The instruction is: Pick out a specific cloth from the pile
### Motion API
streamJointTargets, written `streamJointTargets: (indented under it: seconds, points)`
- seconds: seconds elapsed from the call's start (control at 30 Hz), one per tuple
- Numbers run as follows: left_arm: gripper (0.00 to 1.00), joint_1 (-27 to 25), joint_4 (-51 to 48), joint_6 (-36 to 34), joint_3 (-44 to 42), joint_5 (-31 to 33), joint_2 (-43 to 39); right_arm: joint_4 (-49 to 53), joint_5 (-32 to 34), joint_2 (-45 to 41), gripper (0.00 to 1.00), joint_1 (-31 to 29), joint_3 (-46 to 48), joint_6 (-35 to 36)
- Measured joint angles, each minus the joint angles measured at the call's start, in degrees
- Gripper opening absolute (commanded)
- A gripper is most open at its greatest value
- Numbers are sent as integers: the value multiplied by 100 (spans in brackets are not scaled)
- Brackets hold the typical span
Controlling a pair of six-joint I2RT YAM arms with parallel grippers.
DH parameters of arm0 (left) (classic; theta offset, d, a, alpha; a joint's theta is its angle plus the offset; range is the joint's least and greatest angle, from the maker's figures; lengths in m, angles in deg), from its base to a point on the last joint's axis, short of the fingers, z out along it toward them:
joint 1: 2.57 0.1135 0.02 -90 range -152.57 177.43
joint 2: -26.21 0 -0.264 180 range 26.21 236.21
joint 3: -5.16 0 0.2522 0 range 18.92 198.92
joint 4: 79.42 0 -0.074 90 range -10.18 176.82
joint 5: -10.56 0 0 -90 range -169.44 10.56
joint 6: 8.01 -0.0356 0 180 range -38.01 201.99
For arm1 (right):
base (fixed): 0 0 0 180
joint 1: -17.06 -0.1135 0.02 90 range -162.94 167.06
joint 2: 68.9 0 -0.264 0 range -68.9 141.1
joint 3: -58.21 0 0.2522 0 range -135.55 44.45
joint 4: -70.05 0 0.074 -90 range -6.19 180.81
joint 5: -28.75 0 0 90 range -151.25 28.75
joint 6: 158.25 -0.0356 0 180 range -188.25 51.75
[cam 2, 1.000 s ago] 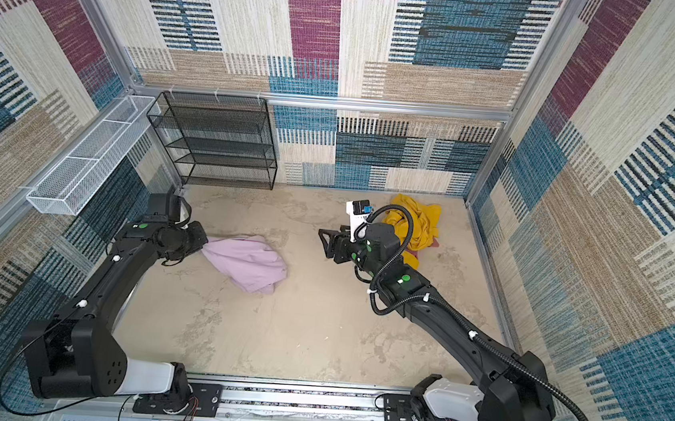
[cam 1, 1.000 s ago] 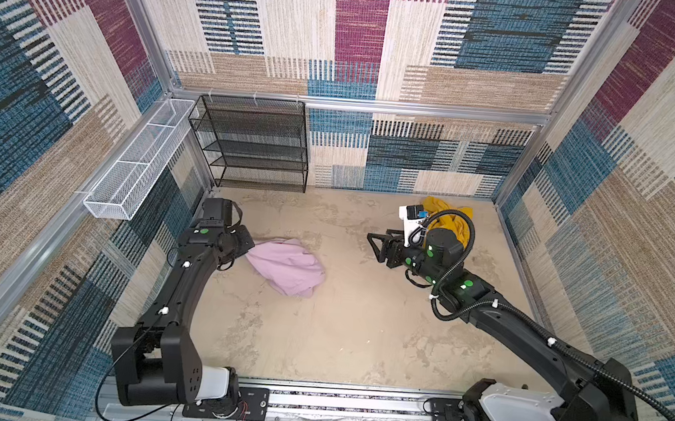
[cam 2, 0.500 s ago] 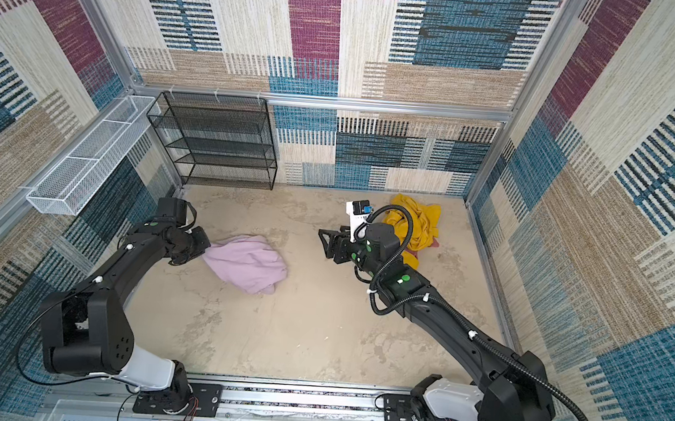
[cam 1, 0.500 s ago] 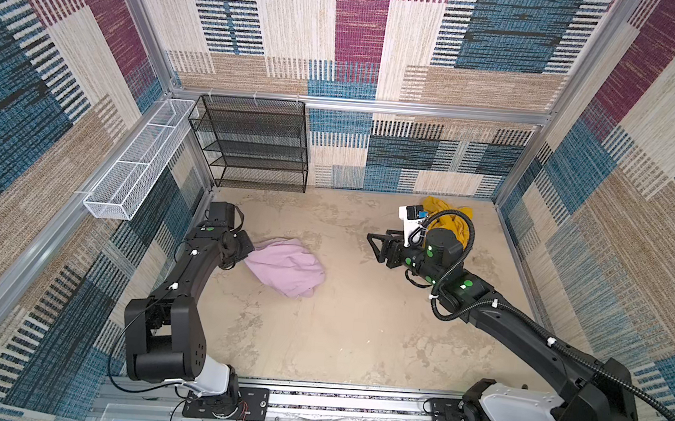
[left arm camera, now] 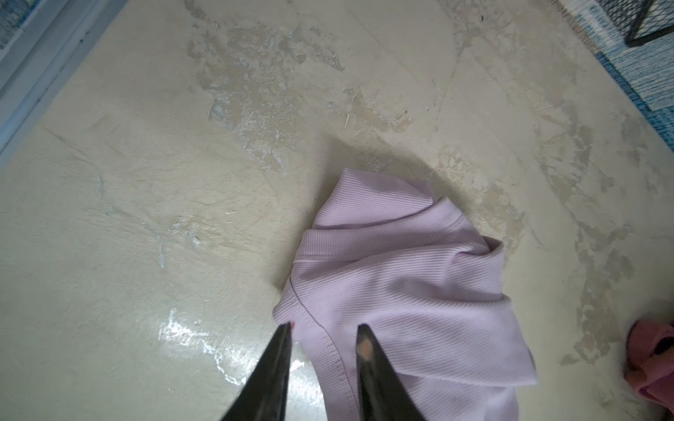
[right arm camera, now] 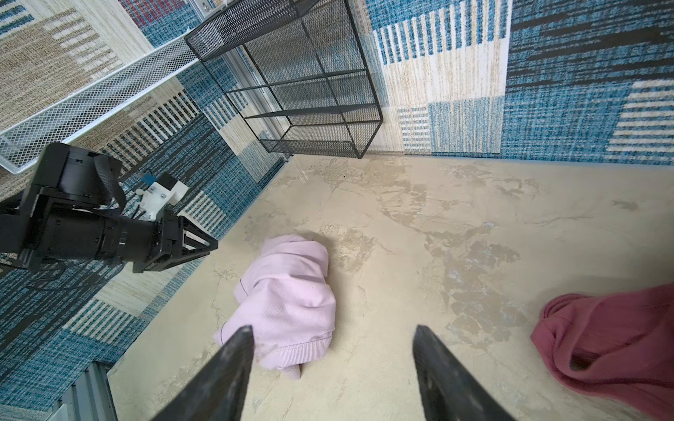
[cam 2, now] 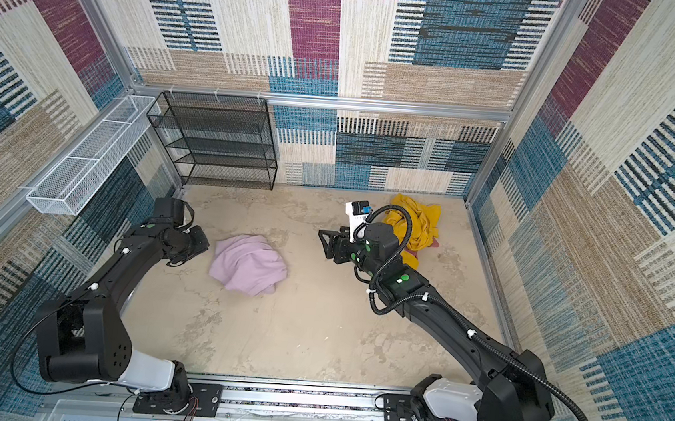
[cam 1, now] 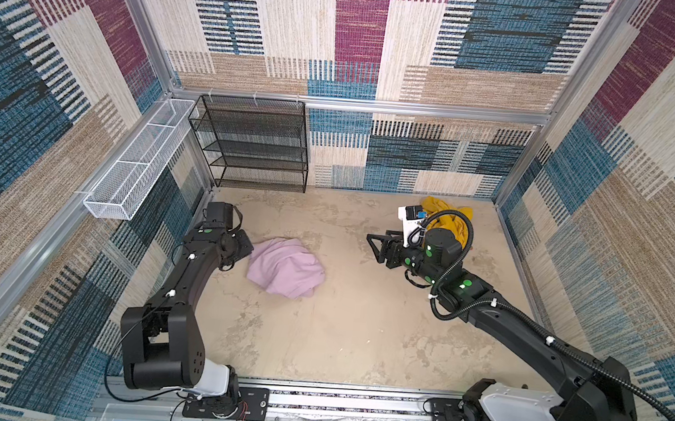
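The pale lilac cloth point(cam 1: 285, 271) point(cam 2: 248, 268) lies crumpled on the floor at the left middle, away from the pile. My left gripper point(cam 1: 247, 249) point(cam 2: 202, 244) sits at its left edge. In the left wrist view this gripper point(left arm camera: 325, 330) is open a little, its tips over the cloth's point(left arm camera: 401, 273) stitched hem without pinching it. My right gripper point(cam 1: 370, 244) point(cam 2: 321, 240) point(right arm camera: 333, 330) hangs open and empty in mid-floor, pointing toward the cloth point(right arm camera: 291, 299). The pile point(cam 1: 450, 217) point(cam 2: 415, 218), mustard-yellow on top, lies behind the right arm in the far right corner.
A rose-red cloth point(right arm camera: 612, 339) point(left arm camera: 653, 353) lies on the floor beside the pile. A black wire shelf point(cam 1: 258, 142) stands against the back wall. A white wire basket point(cam 1: 135, 164) hangs on the left wall. Patterned walls enclose the floor.
My left gripper has gone from shut on the lilac cloth to slightly open, and the cloth has settled on the floor. The left arm's elbow has shifted. The right arm has not moved.
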Motion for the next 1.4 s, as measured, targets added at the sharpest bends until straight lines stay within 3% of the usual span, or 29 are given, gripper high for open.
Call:
streamJointTargets:
  seconds: [0.13,0.3,0.63,0.8,1.13,1.4]
  points:
    - [34,-389,-15,-72,46,-13,-323,-2,0,17,72,0,44,-22]
    - [34,-1241,-24,-173,192,129,-474,-9,4,2,72,0,136,-52]
    - [33,-2973,31,-291,457,337,166,-42,114,-282,72,0,424,-101]
    - [42,-3421,83,-321,726,603,798,-44,166,-415,72,0,487,-105]
    - [42,-3985,74,-444,1200,1239,1945,-24,315,-664,73,0,538,-101]
    - [42,-4284,-103,-553,1379,1816,2291,15,400,-664,73,7,579,-98]
